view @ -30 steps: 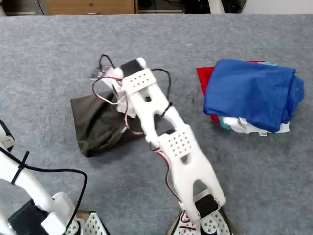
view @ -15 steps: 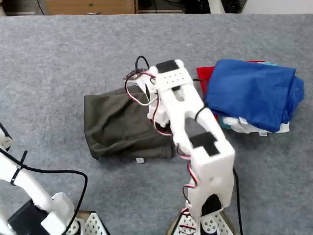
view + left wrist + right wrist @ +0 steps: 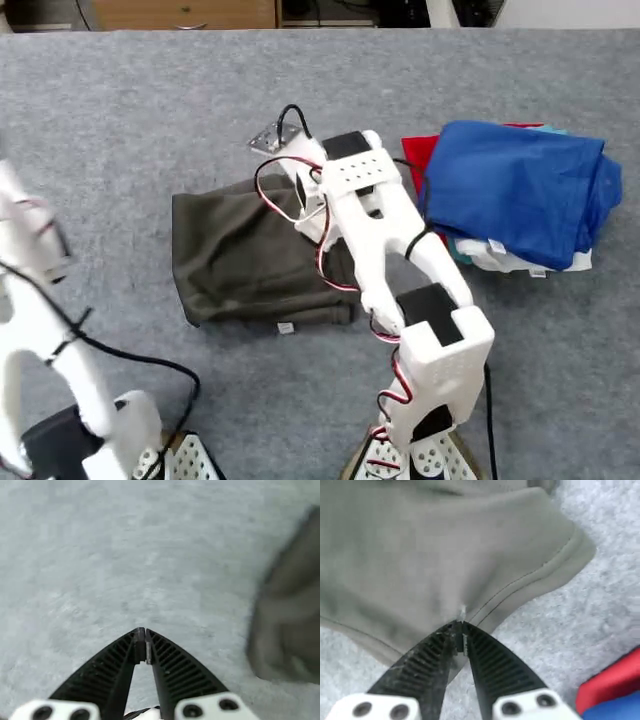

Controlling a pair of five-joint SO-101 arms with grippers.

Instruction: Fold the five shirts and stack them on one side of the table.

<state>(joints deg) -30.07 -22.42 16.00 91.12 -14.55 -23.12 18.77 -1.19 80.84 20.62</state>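
Observed at the table (image 3: 120, 120), a grey felt-like surface. The olive shirt (image 3: 245, 255) lay folded into a rough rectangle near the middle of the table, somewhat toward the near edge, with a small white label (image 3: 286, 327) showing at its near hem.

The right gripper (image 3: 459, 628) was down on the side of that shirt nearest the stack. Its pincer was closed, tips together, clamped on a pinch of the olive shirt's seamed hem. The right arm (image 3: 385, 240) reached over the shirt from its base at the near edge.

The stack (image 3: 500, 200) sat toward the right edge, in the far half of the table, apart from the olive shirt. The blue shirt (image 3: 515, 185) was on top, with a red shirt (image 3: 418, 155), a teal shirt (image 3: 459, 254) and a white shirt (image 3: 505, 260) showing at its edges below.

The left arm (image 3: 40, 330) stood raised by the near left corner. The left gripper (image 3: 141, 639) hung over bare table, pincer together and holding nothing, the olive shirt well off to one side.
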